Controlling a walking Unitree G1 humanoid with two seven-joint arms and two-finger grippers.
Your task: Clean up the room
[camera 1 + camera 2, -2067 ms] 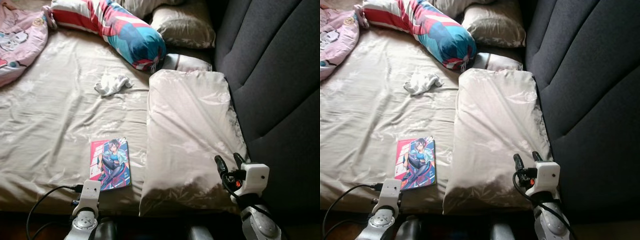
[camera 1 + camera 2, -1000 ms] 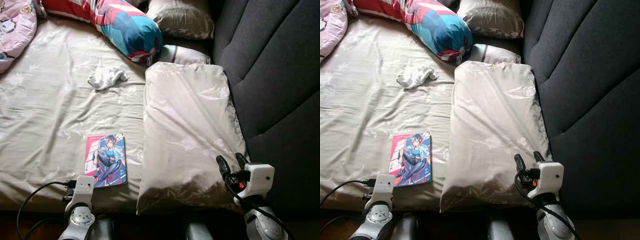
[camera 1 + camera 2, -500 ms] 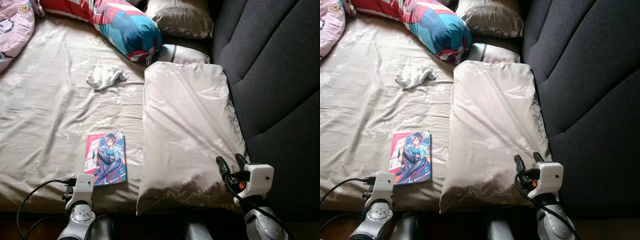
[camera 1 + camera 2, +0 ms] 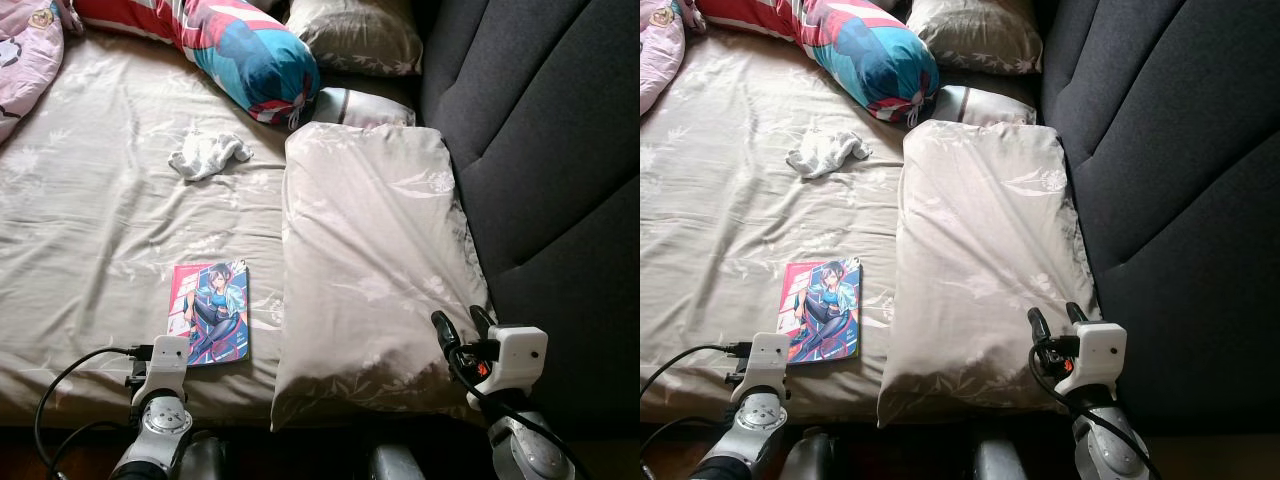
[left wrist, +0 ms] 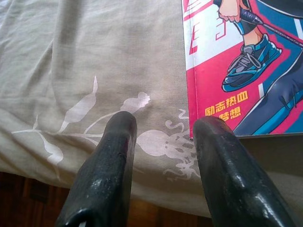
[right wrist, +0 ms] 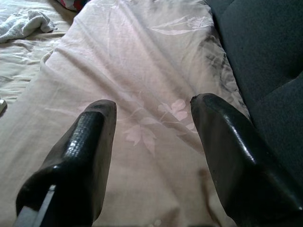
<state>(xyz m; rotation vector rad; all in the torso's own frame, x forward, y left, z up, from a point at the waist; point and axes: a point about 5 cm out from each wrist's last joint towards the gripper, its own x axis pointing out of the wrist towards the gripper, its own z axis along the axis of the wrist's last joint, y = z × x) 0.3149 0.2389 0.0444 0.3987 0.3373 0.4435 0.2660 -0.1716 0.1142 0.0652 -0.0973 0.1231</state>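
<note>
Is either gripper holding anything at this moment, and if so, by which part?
Nothing is held. The left gripper is open over the sheet beside the comic book; the right gripper is open above the pillow.

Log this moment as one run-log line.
left pincer open by comic book | right pincer open over pillow | nothing held

Bedroom in a home: bed w/ beige floral sheet [image 4: 100,230], pillows [image 4: 370,260], dark padded headboard [image 4: 540,130].

I see a comic book [image 4: 210,313] lying flat, cover up, on the bed sheet [image 4: 90,230]. A crumpled white cloth [image 4: 208,156] lies farther up.
</note>
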